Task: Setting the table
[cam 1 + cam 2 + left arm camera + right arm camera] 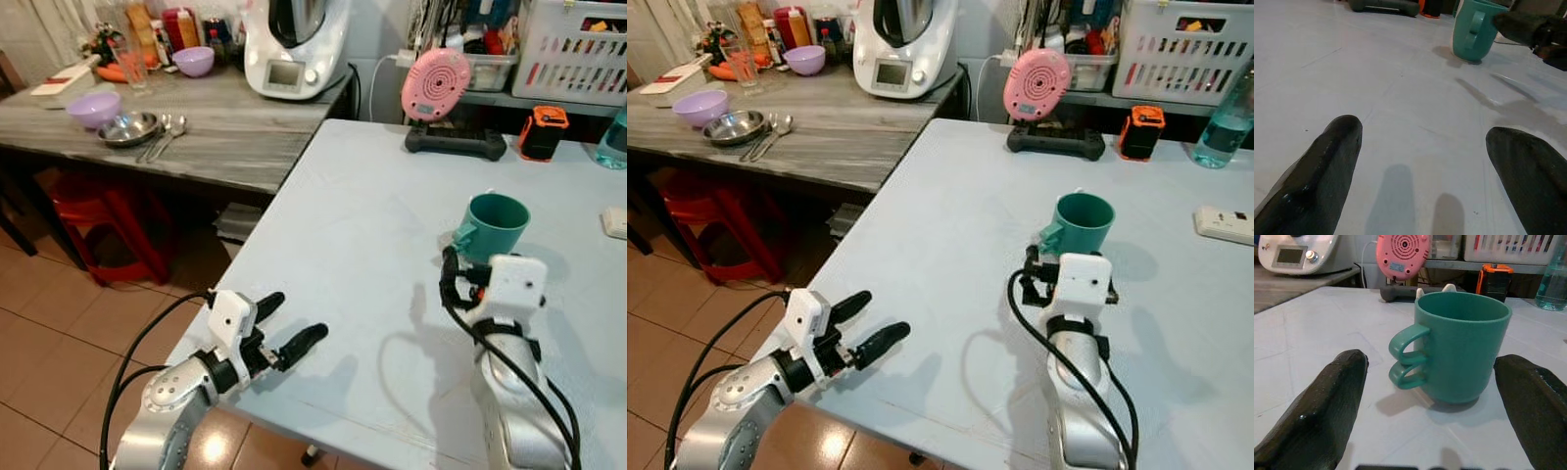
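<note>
A teal mug (495, 223) with a double-loop handle stands upright on the light blue table (362, 225). My right gripper (1431, 361) is open just short of the mug (1462, 345), its fingers spread wider than the mug and not touching it. At the table's near left edge my left gripper (296, 316) hovers open with nothing between its fingers (1332, 156). A steel bowl (127, 127), spoons (167, 132) and a purple bowl (95, 108) lie on the grey wooden side table (225, 147) at the far left.
A white kitchen machine (294, 44) and a second purple bowl (194, 61) stand farther back on the side table. A pink device (436, 83), an orange-black box (544, 132), a water bottle (1225, 127) and a white power strip (1225, 225) sit along the blue table's far and right sides. A red stool (108, 220) stands below.
</note>
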Controlling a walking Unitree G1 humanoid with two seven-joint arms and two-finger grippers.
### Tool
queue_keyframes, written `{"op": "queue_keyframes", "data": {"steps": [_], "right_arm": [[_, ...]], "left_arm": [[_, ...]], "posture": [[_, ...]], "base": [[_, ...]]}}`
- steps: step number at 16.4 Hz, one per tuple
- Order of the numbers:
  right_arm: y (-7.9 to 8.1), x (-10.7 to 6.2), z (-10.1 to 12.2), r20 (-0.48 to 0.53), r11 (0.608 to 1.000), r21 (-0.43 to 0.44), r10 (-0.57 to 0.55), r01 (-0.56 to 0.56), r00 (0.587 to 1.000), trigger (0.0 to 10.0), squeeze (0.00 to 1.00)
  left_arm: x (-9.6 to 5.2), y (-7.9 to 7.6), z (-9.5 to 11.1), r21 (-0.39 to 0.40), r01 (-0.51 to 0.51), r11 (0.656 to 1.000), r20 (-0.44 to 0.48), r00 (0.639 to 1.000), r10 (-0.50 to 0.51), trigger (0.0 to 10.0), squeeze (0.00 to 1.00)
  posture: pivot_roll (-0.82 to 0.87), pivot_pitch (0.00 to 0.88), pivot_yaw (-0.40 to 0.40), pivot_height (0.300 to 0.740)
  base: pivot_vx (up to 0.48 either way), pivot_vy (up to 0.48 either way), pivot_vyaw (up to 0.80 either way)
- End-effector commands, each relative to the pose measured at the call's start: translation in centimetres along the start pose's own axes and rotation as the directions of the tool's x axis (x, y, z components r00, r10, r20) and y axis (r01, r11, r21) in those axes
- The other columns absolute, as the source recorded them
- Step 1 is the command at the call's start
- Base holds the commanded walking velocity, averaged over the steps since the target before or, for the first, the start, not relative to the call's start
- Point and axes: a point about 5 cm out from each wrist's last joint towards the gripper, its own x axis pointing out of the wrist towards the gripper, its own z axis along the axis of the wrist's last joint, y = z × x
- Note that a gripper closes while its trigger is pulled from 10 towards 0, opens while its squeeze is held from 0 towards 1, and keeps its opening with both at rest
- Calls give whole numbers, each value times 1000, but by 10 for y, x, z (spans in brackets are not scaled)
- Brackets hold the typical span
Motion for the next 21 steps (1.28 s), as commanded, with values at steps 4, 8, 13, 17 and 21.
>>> {"op": "queue_keyframes", "data": {"steps": [4,8,13,17,21], "right_arm": [[10,19,-8,-76,999,6,-37,38,996,10000,0],[23,37,-6,-77,1000,4,-20,20,997,10000,0],[14,50,-6,-84,995,-37,-97,94,992,10000,0],[-5,42,-12,-82,983,-60,-177,173,981,10000,0],[-29,36,-14,-71,965,-81,-253,247,965,10000,0]], "left_arm": [[-2,0,-3,-2,16,1000,-10,1000,-16,10000,0],[3,-7,-2,9,28,1000,-6,1000,-28,10000,0],[4,-10,-1,10,18,1000,1,1000,-18,10000,0],[3,-9,-1,10,12,1000,2,1000,-12,10000,0],[6,-9,0,15,18,1000,6,1000,-18,10000,0]], "posture": [[-72,56,69,740],[-67,50,65,740],[-52,53,55,740],[-50,52,55,740],[-65,40,73,740]], "base": [[0,0,0],[0,0,0],[0,0,0],[0,0,0],[0,0,0]]}}
